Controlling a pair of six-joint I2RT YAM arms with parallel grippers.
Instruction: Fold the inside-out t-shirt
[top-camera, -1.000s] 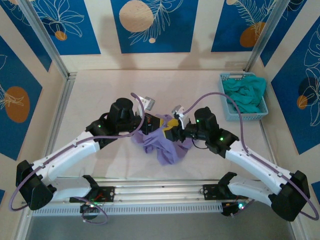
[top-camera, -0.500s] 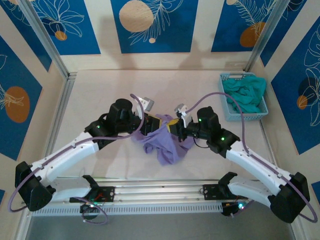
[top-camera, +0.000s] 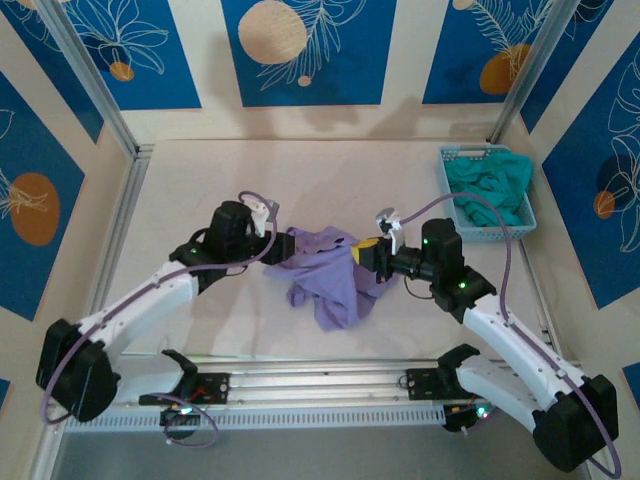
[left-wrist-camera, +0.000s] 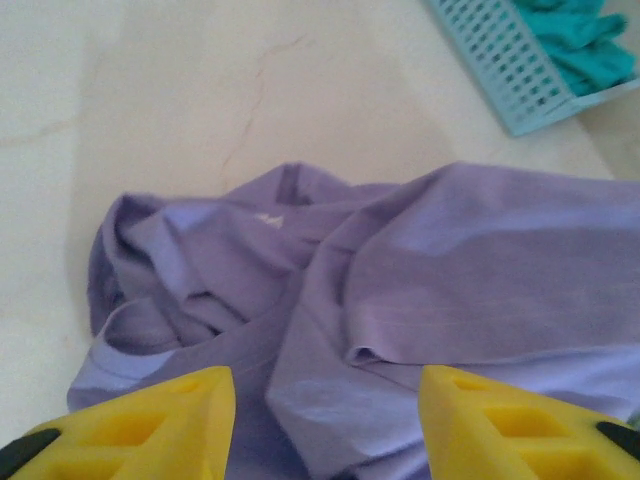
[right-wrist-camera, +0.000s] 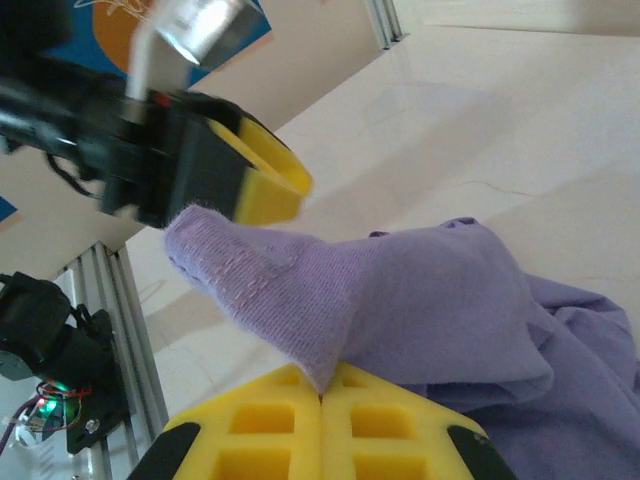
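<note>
1. We see the purple t-shirt (top-camera: 335, 275) crumpled at the frame's centre.
2. Our right gripper (right-wrist-camera: 322, 398) is clamped on a fold of it, fingers together.
3. Our left gripper (left-wrist-camera: 325, 390) — fingers apart — hangs at its left edge.
4. A basket (top-camera: 487, 232) sits upper right.

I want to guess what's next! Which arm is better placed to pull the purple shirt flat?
Probably the right. The right gripper is shut on a fold of the t-shirt, so it can pull now. The left gripper stands open over the cloth, gripping nothing.

Basket (left-wrist-camera: 505, 65) cropped at edge; t-shirt (left-wrist-camera: 400, 290) cropped below.
</note>
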